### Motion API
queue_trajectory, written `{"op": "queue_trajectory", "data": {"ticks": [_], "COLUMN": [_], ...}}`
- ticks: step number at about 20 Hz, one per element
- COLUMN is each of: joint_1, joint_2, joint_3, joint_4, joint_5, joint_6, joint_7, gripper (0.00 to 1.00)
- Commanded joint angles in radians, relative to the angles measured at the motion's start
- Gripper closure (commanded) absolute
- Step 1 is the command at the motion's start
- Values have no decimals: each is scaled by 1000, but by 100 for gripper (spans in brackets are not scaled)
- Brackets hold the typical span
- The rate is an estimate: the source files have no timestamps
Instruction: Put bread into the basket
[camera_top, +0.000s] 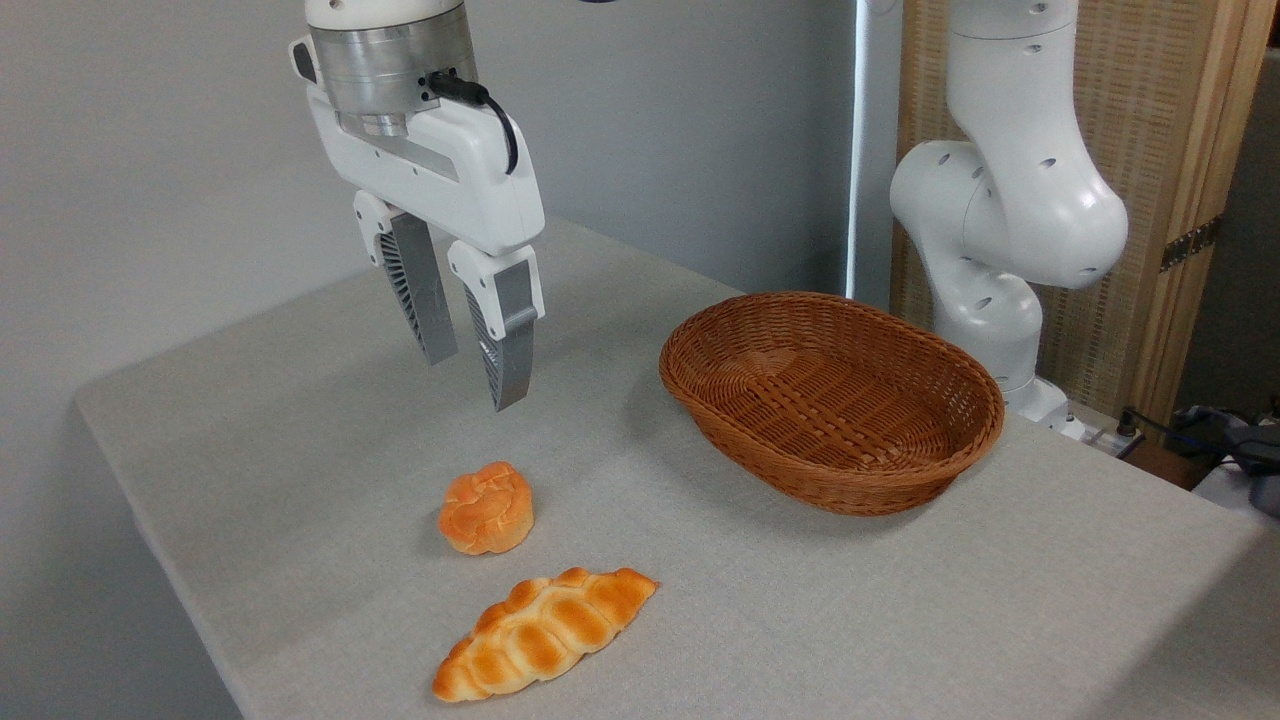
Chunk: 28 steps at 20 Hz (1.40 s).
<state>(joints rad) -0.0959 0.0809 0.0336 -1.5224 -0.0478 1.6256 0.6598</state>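
1. Camera view, nearest the lens: a long braided loaf (545, 633) lies on the grey tablecloth (900, 600), close to the front edge. It is not the piece the task calls for, and nothing touches it.
2. Just behind it, apart from it, sits the bun (486, 508), round and orange-gold with a knotted top. It rests flat on the cloth, untouched and free on every side.
3. Above and slightly behind the bun hangs the gripper (470, 370), pointing down, well clear of the cloth. Its two ribbed fingers (505, 345) stand a moderate way apart with only air between them; it holds nothing.
4. To the right, well apart from both breads, the woven basket (790, 470) sits on the cloth. What shows of its inside is bare wicker, with no bread in it.
5. Farthest back stand the white arm's base and joints (1010, 220), a plain wall and a wooden screen (1170, 150).
6. Progress, as I judge it: nothing of the task is done yet. The bun is not grasped, not lifted, not moved. Left to do: lower onto the bun, close on it, carry it rightward over the rim and let go inside.
7. Writing: no brand, label or lettering can be read anywhere on the arm, the breads or the basket.
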Motion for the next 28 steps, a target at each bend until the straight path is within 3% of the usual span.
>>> {"op": "queue_trajectory", "data": {"ticks": [1,17,20,28], "joint_1": [-4,-7,-10,-8], "joint_2": [0,-4,-3,-52], "joint_3": [34,22,-3,-116], "joint_4": [13,-21,-77,-341], "joint_5": [-21,-46,-78,-79], "joint_6": [-23,10,98,339], "joint_7": [12,4,-2,4], "gripper": [0,0,0,0]}}
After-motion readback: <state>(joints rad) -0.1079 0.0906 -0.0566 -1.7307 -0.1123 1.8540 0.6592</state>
